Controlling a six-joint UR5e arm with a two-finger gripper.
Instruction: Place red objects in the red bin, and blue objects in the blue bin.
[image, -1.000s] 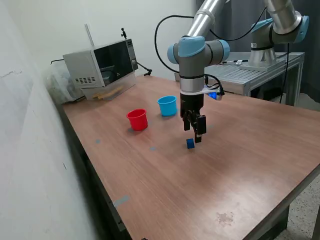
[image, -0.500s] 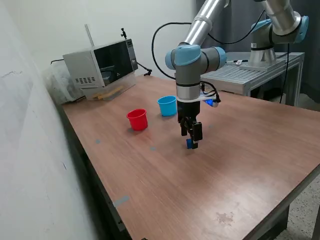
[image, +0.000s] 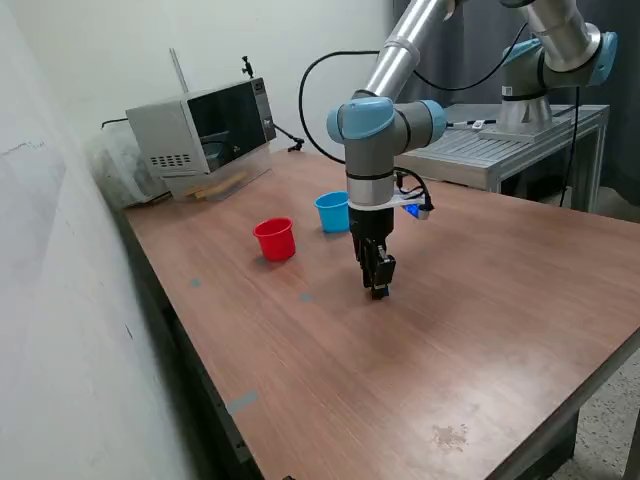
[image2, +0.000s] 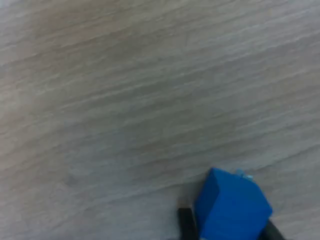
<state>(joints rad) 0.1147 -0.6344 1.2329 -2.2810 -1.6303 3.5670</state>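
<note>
Fingers (image2: 186, 226) flanking blue cube (image2: 231, 206), tabletop.

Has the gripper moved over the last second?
Yes. The gripper has dropped toward the wooden table and shifted to the exterior view's left, nearer the red plastic cup, its fingers now astride the small dark blue cube.

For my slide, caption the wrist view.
Blue cube on the wooden table, sitting between the gripper's fingertips.
</note>
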